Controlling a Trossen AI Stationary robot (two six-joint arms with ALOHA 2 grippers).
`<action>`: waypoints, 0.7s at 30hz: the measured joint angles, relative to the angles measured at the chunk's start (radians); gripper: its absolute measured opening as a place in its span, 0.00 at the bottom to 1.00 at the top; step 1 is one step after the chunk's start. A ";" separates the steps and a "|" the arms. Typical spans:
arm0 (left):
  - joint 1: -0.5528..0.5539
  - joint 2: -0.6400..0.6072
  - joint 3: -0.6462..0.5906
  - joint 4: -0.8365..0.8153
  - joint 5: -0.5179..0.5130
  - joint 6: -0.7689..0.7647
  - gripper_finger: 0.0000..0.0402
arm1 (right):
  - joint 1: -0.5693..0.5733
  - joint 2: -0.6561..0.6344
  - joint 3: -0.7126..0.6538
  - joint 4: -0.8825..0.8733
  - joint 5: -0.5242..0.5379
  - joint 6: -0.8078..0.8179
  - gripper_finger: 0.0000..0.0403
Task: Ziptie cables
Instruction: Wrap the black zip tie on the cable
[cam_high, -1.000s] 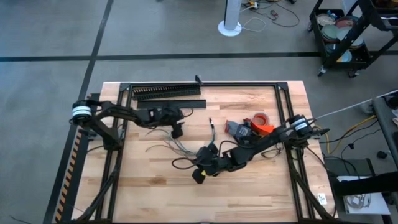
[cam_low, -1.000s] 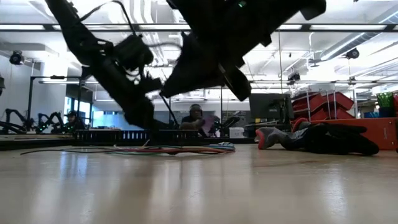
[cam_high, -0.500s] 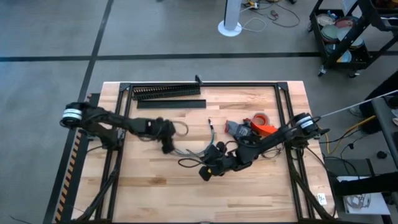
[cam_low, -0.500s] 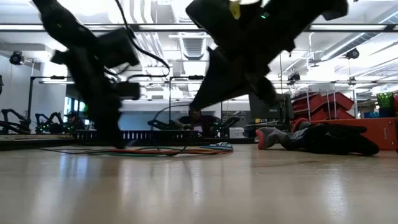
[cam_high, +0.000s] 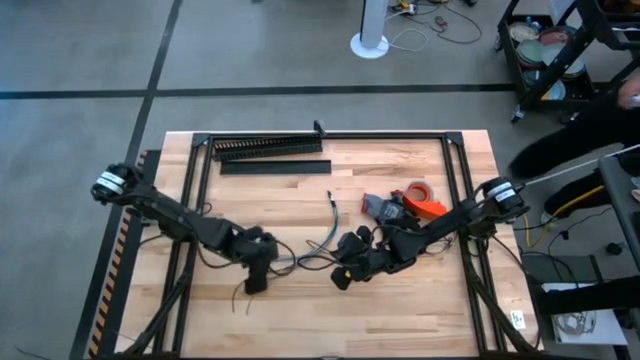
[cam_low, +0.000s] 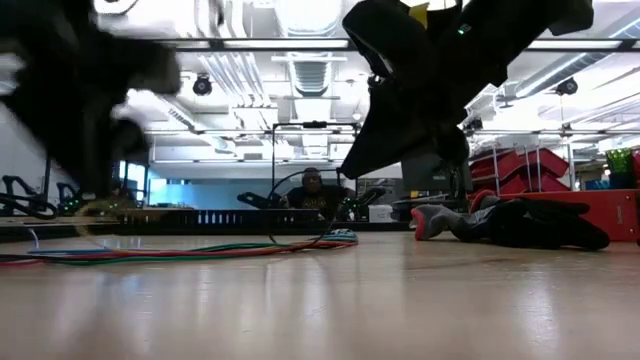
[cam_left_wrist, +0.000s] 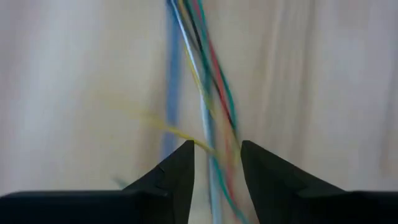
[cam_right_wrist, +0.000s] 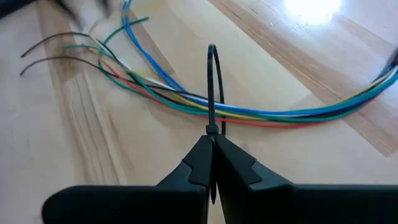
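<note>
Looking down, I take the pale butcher-block wooden table (cam_high: 300, 310) as my reference, black frame rails running along its edges. At its far edge lies the long black comb-toothed plastic duct (cam_high: 266, 147) with a flat black strip beside it; a red tape roll (cam_high: 419, 190) and a grey-and-black work glove (cam_high: 385, 208) sit toward the right side of the table.

Left gripper (cam_high: 256, 278) is down low over the table's near-left middle. From its wrist camera I see the left fingers (cam_left_wrist: 175, 177) set narrowly apart, the strands running between them; I cannot tell whether they grip.

Right gripper (cam_high: 343, 275) hangs just right of the table's centre. Its fingers (cam_right_wrist: 193, 168) are pressed together, pinching the thin dark looped plastic ziptie (cam_right_wrist: 212, 87), loop standing upright above the strands, not around them.

The cables (cam_high: 310, 250), a loose bundle of thin blue, green, red, yellow and black wires, lie flat on the table between the two grippers, stretching from one toward the other.
</note>
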 joint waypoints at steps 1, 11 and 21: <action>0.012 -0.004 0.017 0.008 -0.079 0.032 0.31 | 0.002 0.000 0.000 0.000 0.000 -0.006 0.00; 0.506 0.099 0.052 0.410 -0.014 0.403 0.28 | 0.051 0.000 -0.006 0.004 0.000 -0.026 0.00; 0.597 0.461 0.306 0.496 0.192 0.610 0.25 | 0.066 0.002 -0.006 0.018 0.001 -0.034 0.00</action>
